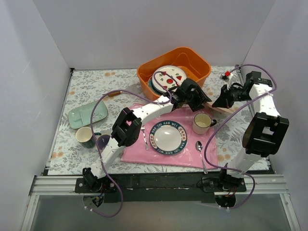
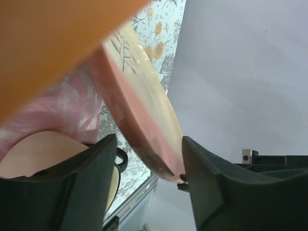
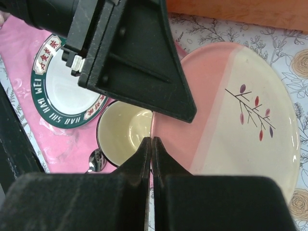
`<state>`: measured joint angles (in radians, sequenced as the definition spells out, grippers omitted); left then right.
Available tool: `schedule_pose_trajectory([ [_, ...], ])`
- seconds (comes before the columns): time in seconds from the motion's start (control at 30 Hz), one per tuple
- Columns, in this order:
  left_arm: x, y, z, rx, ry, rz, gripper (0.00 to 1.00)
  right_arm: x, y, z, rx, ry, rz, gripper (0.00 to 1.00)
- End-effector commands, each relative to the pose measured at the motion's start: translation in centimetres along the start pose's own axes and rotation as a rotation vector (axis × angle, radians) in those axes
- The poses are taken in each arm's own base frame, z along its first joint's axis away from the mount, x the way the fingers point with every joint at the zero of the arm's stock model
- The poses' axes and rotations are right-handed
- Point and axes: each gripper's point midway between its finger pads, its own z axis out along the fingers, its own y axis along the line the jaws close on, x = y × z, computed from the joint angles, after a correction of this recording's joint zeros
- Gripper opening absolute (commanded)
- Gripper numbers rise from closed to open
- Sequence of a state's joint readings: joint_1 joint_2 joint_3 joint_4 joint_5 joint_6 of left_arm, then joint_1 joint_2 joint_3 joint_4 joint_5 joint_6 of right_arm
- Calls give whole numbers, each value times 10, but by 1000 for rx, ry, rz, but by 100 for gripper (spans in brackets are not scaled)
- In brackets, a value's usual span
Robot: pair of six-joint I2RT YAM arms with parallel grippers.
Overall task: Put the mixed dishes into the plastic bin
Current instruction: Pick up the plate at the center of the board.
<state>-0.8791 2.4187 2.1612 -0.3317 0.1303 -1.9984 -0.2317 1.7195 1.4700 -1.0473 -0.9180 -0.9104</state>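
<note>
We are on the step of picking up the round pinkish plate with a small twig drawing [image 3: 231, 115]. It is held up in the air just beside the large orange plastic bin [image 1: 202, 60], at about 2 o'clock from the white plate with the dark lettered rim [image 1: 168, 137]. The left gripper [image 2: 147, 144] has its fingers apart, one on each side of the plate's rim. One finger seems to touch the rim and the other shows a gap, so we think the plate is not clamped there yet. The right gripper [image 3: 152, 142] has its fingers closed on the plate's thin rim. Their tip is at the plate's edge, next to the cream mug with the dark handle [image 3: 125, 132]. Next, we think the left fingers must squeeze the rim tight. Then the plate must go up over the bin's wall, toward 11 o'clock, and down onto the white plate with red fruit marks [image 1: 169, 76] inside. The cream mug should not get bumped. The pale mint squarish plate [image 1: 88, 114] and the dark green mug [image 1: 85, 137] wait at 9 o'clock.
</note>
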Motion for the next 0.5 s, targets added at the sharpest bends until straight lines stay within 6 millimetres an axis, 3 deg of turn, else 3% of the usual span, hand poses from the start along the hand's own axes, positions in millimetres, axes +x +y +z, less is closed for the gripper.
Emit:
schedule_pose_trajectory([
  [0.0,-7,-37,-4,68,-12,-323,51,-21,29,-4,-50,-77,-79,1],
  [0.07,-7,-42,-5,88,-12,-322,43,-22,31,-5,-45,-79,-93,1],
  [0.2,-7,-55,-11,133,0,-312,16,-22,30,-8,-23,-65,-135,1],
  [0.37,-6,-77,-19,214,25,-291,0,-25,29,-15,24,-55,-190,1],
  [0.47,-6,-90,-24,277,46,-269,0,-29,29,-19,46,-62,-199,1],
])
